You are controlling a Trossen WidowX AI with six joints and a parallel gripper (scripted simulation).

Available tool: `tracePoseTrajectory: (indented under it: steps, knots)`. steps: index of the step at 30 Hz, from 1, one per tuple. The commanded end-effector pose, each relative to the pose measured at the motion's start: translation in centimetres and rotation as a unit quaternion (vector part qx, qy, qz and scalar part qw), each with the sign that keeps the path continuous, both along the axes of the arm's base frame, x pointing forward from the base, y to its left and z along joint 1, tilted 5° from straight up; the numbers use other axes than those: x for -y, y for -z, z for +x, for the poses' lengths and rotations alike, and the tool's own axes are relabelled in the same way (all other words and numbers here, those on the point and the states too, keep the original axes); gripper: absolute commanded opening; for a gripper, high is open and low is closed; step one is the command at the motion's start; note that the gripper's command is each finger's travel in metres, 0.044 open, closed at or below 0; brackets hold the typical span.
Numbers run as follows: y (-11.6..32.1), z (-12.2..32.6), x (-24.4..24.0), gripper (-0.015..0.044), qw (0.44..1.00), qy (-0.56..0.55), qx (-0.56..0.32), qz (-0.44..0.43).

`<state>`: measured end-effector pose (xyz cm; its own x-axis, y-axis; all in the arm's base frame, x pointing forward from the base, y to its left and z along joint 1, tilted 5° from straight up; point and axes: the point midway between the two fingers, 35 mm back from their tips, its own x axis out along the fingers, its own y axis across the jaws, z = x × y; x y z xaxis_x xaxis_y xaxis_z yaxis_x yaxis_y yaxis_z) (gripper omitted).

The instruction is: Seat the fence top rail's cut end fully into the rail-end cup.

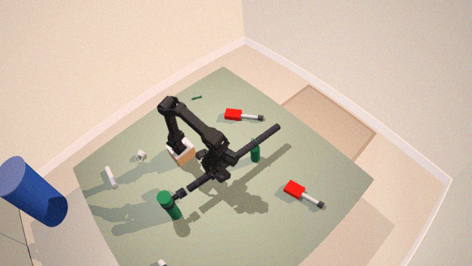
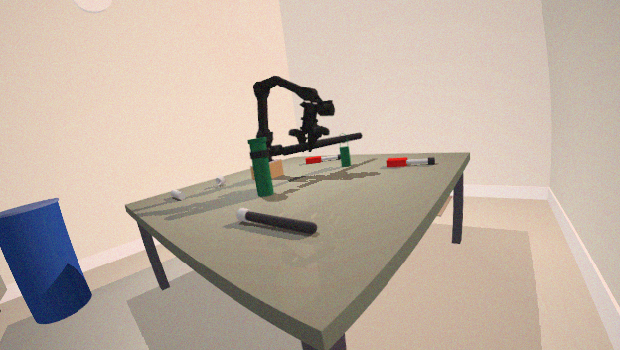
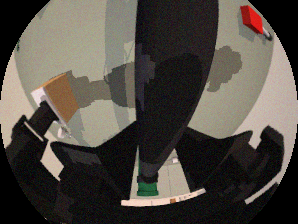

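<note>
The black rail (image 1: 198, 182) (image 2: 343, 140) (image 3: 175, 30) is raised, nearly level, and runs through the thin green loop cap (image 1: 255, 140) on the small green post (image 1: 255, 155) (image 2: 345, 157). My gripper (image 1: 219, 171) (image 2: 309, 144) (image 3: 153, 124) is shut on the rail between the two posts. The big green post (image 1: 175, 214) (image 2: 263, 179) (image 3: 147, 189) stands upright. Its black brace band (image 2: 258, 155) sits high, near the cap. The dark rail-end cup (image 1: 181, 193) hangs from it towards the rail. The rail's cut end points at the cup, with a small gap showing in the top view.
Two red blocks (image 1: 233, 114) (image 1: 294, 189) with white, dark-tipped rods lie on the table (image 1: 234, 85). A white and orange box (image 1: 182, 156) is at the arm's base. White pieces (image 1: 110, 177) (image 1: 141, 155) lie left. A dark, white-ended tube (image 2: 280, 222) lies in front of the big post.
</note>
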<state>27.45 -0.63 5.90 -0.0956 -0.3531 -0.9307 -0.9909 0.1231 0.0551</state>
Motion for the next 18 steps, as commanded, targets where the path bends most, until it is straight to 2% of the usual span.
tracePoseTrajectory:
  steps: [1, 18]
  knots:
    - [-0.7, 0.21, 0.35, 0.0, 1.0, 0.0, 0.007, -0.011]
    - [-0.25, 0.06, 0.11, 0.0, 1.0, 0.0, 0.0, -0.001]
